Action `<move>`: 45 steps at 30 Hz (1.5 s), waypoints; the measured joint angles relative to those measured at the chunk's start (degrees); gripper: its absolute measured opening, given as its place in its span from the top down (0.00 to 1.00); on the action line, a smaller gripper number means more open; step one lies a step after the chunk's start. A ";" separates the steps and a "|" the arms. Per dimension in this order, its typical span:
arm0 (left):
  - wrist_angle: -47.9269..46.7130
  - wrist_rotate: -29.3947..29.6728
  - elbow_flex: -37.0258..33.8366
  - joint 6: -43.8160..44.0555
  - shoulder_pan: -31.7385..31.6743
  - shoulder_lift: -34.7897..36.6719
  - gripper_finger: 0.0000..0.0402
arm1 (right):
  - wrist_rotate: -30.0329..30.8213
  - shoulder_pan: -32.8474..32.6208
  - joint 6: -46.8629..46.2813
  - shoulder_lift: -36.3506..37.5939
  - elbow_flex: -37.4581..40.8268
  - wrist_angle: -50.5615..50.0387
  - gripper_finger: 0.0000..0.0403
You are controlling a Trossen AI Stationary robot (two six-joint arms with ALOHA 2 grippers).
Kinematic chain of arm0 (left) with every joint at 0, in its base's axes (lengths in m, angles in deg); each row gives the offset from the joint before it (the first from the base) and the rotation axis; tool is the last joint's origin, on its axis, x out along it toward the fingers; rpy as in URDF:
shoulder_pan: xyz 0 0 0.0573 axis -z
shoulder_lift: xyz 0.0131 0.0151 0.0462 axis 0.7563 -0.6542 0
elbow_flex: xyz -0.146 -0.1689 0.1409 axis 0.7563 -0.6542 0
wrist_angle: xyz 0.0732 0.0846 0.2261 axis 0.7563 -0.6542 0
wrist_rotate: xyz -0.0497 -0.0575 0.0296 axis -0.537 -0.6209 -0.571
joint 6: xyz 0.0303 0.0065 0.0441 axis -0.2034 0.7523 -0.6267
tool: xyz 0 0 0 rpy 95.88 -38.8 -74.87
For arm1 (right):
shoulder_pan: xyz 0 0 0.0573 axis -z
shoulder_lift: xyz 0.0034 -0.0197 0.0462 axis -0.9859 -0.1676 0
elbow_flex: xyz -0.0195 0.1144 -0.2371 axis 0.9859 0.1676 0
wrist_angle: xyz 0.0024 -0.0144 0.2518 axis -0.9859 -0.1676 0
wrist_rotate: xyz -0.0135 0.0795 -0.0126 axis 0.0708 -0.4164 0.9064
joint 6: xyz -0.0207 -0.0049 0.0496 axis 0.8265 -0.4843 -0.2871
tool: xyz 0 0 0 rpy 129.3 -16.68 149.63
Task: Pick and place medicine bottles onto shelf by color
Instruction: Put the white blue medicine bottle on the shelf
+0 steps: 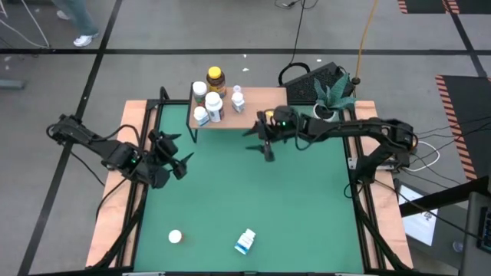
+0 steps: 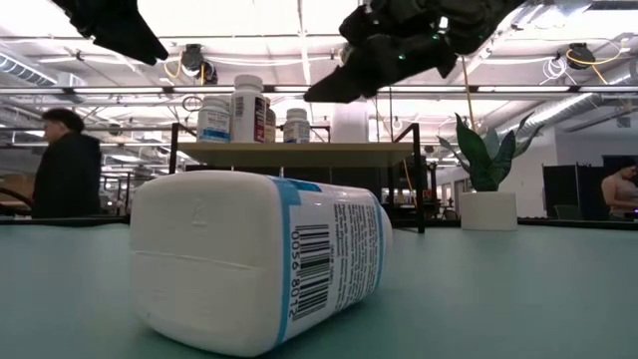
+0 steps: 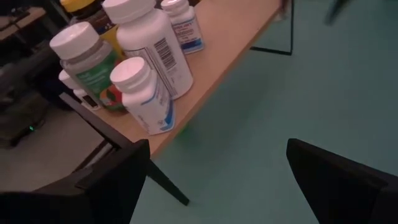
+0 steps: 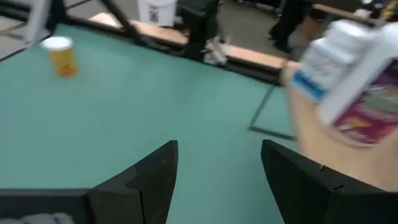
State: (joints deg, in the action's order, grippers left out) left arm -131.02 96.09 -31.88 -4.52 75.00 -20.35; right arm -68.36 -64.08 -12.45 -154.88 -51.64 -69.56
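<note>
The shelf (image 1: 257, 103) stands at the table's far edge. Several medicine bottles stand on its left half: an amber one with a yellow lid (image 1: 216, 78) and white ones (image 1: 213, 105) (image 3: 149, 46) (image 4: 348, 74). A white bottle with a blue label (image 1: 245, 241) (image 2: 259, 264) lies on its side near the front edge. A small orange bottle with a white lid (image 1: 176, 237) (image 4: 60, 56) stands left of it. My right gripper (image 1: 259, 144) (image 4: 217, 162) hovers open and empty in front of the shelf. My left gripper (image 1: 182, 153) (image 3: 217, 162) hangs open at the table's left, pointing toward the shelf.
A plant in a white pot (image 1: 330, 103) (image 2: 488, 209) stands at the back right beside the shelf, with a black bag (image 1: 311, 80) behind it. Wooden boards (image 1: 115, 207) border the green mat (image 1: 253, 199). A person (image 2: 65, 165) shows in the room beyond.
</note>
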 joint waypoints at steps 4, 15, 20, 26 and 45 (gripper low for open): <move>1.64 -1.62 0.00 0.91 -1.24 -1.32 0.05 | -0.06 -3.46 0.99 0.71 2.73 -0.15 0.43; 3.96 -5.08 0.00 -0.55 -1.96 -9.41 0.05 | 0.22 -17.62 -1.67 0.20 3.59 -0.28 0.34; 5.25 -8.01 -0.02 -2.22 -1.96 -12.77 0.05 | 8.82 -24.61 -6.28 -0.22 3.59 0.38 0.31; 15.15 -14.99 -0.03 -6.58 -1.77 -15.47 0.05 | 17.32 -32.16 -14.42 -3.92 3.51 6.89 0.30; 26.52 -24.49 -0.04 -11.47 5.33 -24.36 0.05 | 40.24 -46.26 -20.91 -20.97 -14.24 0.75 0.30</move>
State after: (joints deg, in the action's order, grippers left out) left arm -104.50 71.61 -31.93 -15.99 80.33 -44.71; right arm -28.12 -110.34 -33.36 -175.86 -65.88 -68.81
